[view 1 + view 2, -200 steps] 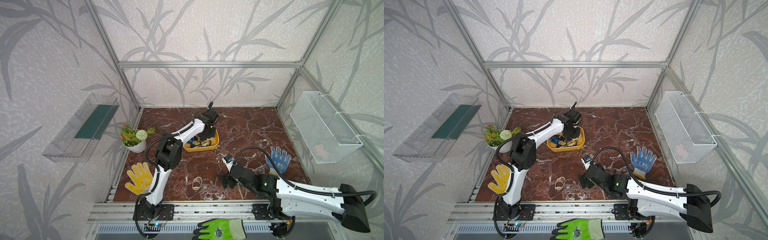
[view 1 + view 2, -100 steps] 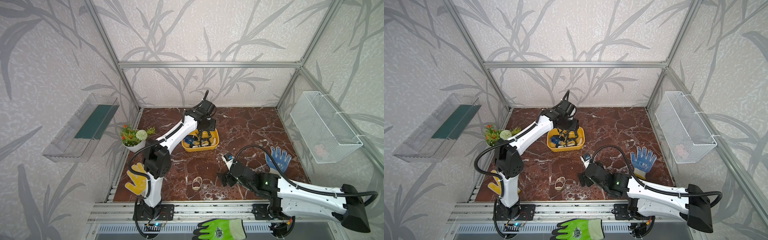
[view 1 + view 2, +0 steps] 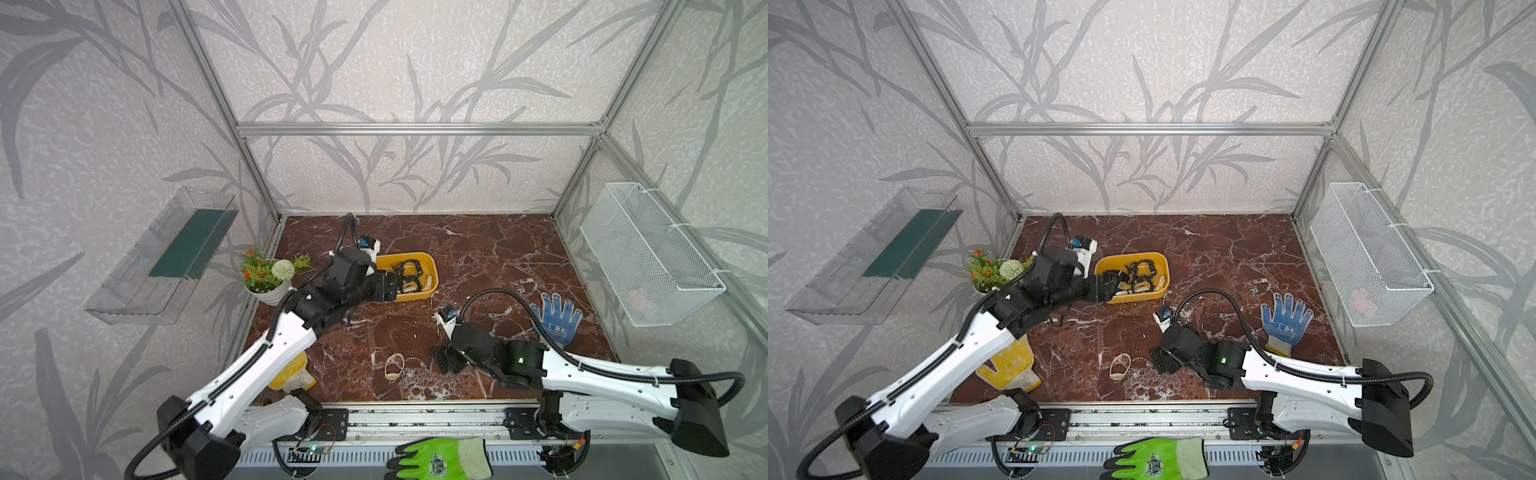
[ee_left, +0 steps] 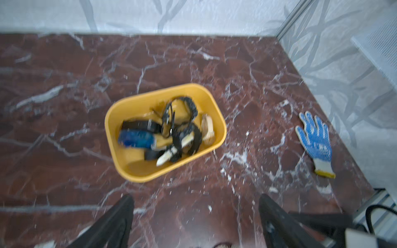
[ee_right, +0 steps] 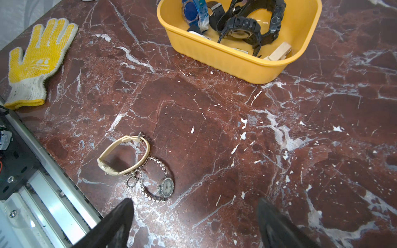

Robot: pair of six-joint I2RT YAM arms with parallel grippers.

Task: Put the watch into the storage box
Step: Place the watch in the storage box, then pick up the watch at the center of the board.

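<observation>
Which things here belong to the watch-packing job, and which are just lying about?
Job: shallow yellow plastic storage box; cream-strap watch and silver jewelled bracelet watch on the marble table; black watches already boxed.
Lying about: yellow knit glove; blue dotted glove; green rubber glove; potted artificial flowers; white wire-mesh basket; clear plastic shelf tray.

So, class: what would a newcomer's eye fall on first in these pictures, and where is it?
The yellow box, left of centre on the marble table, heaped with dark watches. Then a cream watch beside a silver watch, loose near the front edge, just ahead of the open right gripper. A blue glove lies at the right.
</observation>
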